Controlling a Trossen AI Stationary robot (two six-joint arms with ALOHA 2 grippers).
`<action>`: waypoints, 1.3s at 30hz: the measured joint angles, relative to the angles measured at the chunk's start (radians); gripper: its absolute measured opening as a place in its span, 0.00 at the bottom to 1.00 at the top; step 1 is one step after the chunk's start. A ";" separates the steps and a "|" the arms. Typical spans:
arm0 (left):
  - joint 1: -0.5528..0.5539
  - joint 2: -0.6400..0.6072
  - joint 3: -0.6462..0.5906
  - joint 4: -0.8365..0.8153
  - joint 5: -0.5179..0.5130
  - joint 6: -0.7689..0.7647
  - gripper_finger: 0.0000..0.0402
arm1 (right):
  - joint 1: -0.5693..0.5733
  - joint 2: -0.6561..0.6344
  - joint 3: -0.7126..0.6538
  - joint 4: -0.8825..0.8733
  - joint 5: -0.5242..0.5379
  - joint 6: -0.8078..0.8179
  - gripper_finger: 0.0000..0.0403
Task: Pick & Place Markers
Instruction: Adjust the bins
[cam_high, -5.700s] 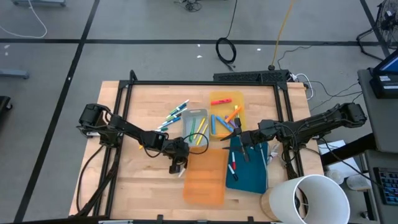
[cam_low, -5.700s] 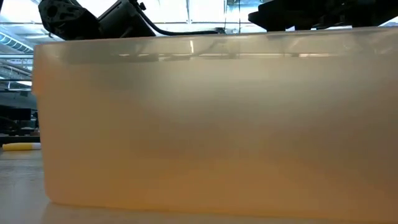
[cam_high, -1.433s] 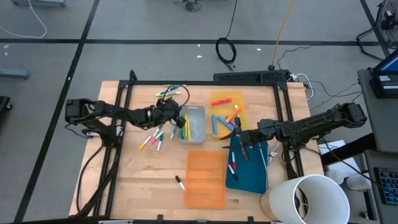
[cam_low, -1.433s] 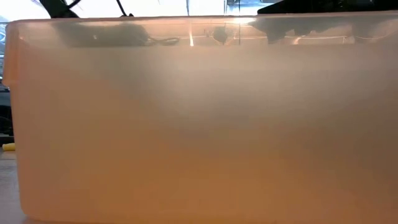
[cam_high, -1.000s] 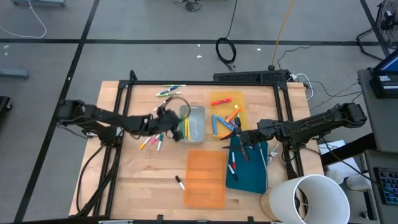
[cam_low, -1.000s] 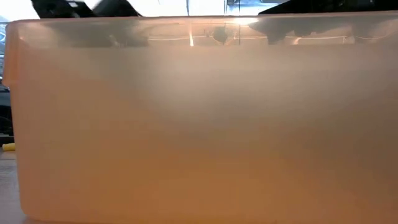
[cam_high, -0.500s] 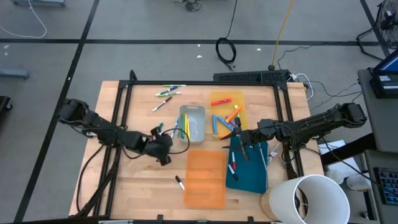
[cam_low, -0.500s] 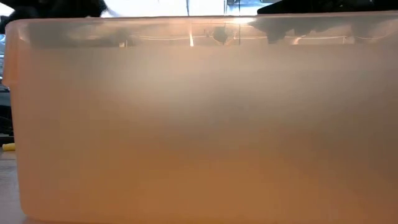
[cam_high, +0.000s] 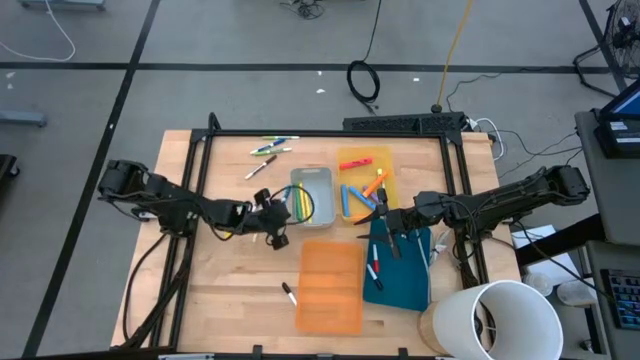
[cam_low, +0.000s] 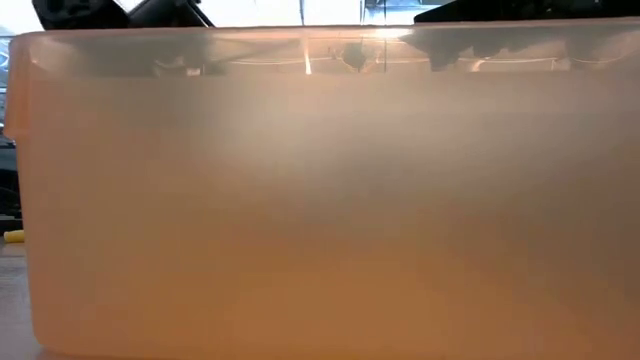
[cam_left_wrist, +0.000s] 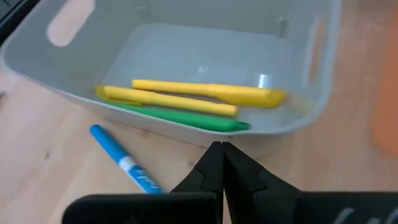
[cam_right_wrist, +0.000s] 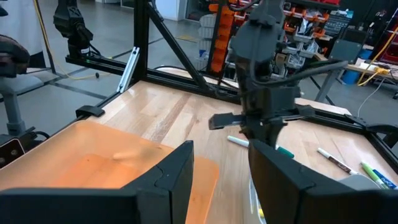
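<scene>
The grey tray (cam_high: 312, 196) holds two yellow markers (cam_left_wrist: 205, 93) and a green marker (cam_left_wrist: 186, 118). A blue marker (cam_left_wrist: 124, 163) lies on the table against the tray's outer wall. My left gripper (cam_high: 282, 214) is shut and empty just off the tray's near-left corner, and it also shows in the left wrist view (cam_left_wrist: 221, 155). My right gripper (cam_high: 380, 224) is open and empty over the far end of the teal tray (cam_high: 402, 272); its fingers also show in the right wrist view (cam_right_wrist: 221, 180). Loose markers (cam_high: 266, 148) lie near the far edge, and a black one (cam_high: 288, 293) lies near the front.
The orange tray (cam_high: 330, 286) lies at the front middle, and its wall (cam_low: 320, 200) fills the low view. The yellow-orange tray (cam_high: 352, 160) holds blue and orange markers. A white tub (cam_high: 498, 318) stands at the near right corner. A black frame (cam_high: 330, 132) rings the table.
My left gripper has swung from the grey tray's left side toward the table's near edge. It has then come back toward the far right and stands at the tray's near-left corner.
</scene>
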 joint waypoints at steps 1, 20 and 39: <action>0.011 0.000 0.000 0.000 0.000 0.002 0.00 | 0.000 0.000 0.000 0.000 0.000 0.000 0.35; 0.221 0.019 0.000 0.092 0.234 0.075 0.01 | 0.000 0.000 0.000 0.000 0.000 -0.001 0.35; 0.247 0.002 0.011 0.035 0.075 0.137 0.01 | 0.000 0.000 0.000 0.000 0.000 -0.008 0.35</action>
